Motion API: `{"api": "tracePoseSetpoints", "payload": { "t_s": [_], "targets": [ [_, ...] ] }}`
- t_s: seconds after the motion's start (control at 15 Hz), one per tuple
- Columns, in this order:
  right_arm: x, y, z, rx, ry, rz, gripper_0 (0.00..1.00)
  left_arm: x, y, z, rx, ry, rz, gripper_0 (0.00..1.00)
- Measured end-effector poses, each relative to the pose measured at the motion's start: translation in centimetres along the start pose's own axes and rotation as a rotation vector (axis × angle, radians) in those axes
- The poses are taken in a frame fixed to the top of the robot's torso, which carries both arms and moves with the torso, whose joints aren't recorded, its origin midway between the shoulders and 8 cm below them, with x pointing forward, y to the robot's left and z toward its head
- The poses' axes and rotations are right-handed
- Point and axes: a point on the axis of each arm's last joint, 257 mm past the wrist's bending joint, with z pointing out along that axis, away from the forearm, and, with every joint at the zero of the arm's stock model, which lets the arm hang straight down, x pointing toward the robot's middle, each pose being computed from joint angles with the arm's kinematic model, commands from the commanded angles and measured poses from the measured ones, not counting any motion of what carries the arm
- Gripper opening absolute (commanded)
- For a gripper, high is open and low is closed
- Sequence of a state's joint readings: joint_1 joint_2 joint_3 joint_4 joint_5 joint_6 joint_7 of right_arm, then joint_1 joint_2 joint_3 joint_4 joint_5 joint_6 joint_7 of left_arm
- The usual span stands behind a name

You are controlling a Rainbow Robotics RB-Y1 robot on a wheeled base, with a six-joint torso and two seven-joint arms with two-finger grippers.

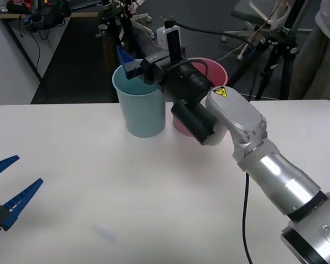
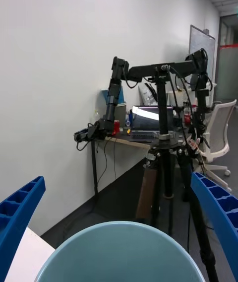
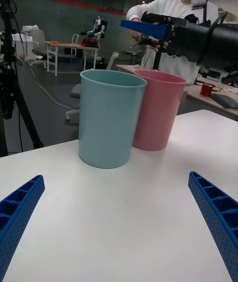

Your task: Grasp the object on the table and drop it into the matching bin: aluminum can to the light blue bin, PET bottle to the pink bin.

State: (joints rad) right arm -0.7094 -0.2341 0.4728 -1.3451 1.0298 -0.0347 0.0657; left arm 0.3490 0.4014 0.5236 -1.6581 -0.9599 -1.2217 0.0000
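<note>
Bins: you have two on the table [image 1: 99, 181], one light blue bin [image 1: 139, 107] and one pink bin [image 1: 219, 72] touching it. Your right gripper [image 1: 126, 61] reaches level over the light blue bin, fingers apart, holding nothing. Your left gripper [image 1: 8, 190] waits released, well apart from it

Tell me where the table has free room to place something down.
The white table is bare in front of the light blue bin, between the left tool and the right arm. It is crowded at the far edge, where the pink bin touches the blue one, right tool open above.
</note>
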Motion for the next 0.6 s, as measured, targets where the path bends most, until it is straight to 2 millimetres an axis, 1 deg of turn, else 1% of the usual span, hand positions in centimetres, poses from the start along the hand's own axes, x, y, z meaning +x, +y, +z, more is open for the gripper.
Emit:
{"api": "tracePoseSetpoints", "payload": {
  "t_s": [0.07,0.27,0.4,0.6],
  "targets": [
    [-0.3,0.2,-1.5,-0.014,-0.015,-0.004,1.00,0.0,0.0,0.0,0.000,0.000,0.000,1.00],
    [-0.5,0.9,-6.2,-0.079,-0.033,-0.013,1.00,0.0,0.0,0.0,0.000,0.000,0.000,1.00],
    [-0.2,0.6,-9.6,-0.111,-0.032,-0.014,1.00,0.0,0.0,0.0,0.000,0.000,0.000,1.00],
    [1.2,-0.4,-14.8,-0.143,-0.012,-0.037,1.00,0.0,0.0,0.0,0.000,0.000,0.000,1.00]
  ]
}}
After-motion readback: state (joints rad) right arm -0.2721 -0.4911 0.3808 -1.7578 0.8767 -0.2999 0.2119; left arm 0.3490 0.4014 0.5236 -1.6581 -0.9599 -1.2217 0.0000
